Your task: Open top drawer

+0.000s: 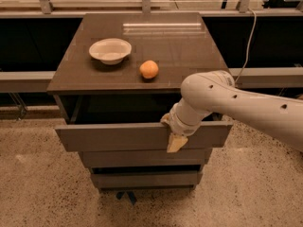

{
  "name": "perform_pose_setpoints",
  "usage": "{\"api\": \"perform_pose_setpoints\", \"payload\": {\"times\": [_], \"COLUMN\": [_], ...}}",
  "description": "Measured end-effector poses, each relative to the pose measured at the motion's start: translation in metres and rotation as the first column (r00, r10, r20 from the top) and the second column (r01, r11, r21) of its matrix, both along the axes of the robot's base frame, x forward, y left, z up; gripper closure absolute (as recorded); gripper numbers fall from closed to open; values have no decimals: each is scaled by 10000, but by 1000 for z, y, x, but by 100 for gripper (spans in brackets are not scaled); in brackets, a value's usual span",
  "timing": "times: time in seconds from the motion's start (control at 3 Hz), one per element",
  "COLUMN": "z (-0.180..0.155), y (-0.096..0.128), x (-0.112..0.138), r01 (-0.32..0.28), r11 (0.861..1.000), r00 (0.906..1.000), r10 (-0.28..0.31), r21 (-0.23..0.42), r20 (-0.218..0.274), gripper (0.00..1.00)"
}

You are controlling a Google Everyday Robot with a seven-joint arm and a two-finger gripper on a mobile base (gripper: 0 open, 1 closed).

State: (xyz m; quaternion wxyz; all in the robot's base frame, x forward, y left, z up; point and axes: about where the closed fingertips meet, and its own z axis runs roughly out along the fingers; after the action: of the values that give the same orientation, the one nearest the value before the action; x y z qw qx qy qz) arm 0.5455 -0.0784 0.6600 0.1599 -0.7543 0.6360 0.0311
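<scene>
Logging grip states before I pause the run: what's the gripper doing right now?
Gripper: at the upper front edge of the top drawer, which stands partly open; the gripper is open.

Smooth white arm (246,105) with dark dots, tan pincer (173,137) at its end.

Cabinet top (189,56): bowl (110,50), orange (149,69); pincer (171,135) below

no readable text, labels, numbers or signs anywhere
</scene>
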Motion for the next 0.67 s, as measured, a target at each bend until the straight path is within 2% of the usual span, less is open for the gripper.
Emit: {"api": "perform_pose_setpoints", "payload": {"times": [0.33, 0.67], "z": [3, 3], "y": [0, 0], "x": [0, 0], "r01": [0, 0], "r11": [10000, 10000], "r00": [10000, 10000], "r10": [0, 0], "r21": [0, 0], "r20": [0, 0], "gripper": [40, 22]}}
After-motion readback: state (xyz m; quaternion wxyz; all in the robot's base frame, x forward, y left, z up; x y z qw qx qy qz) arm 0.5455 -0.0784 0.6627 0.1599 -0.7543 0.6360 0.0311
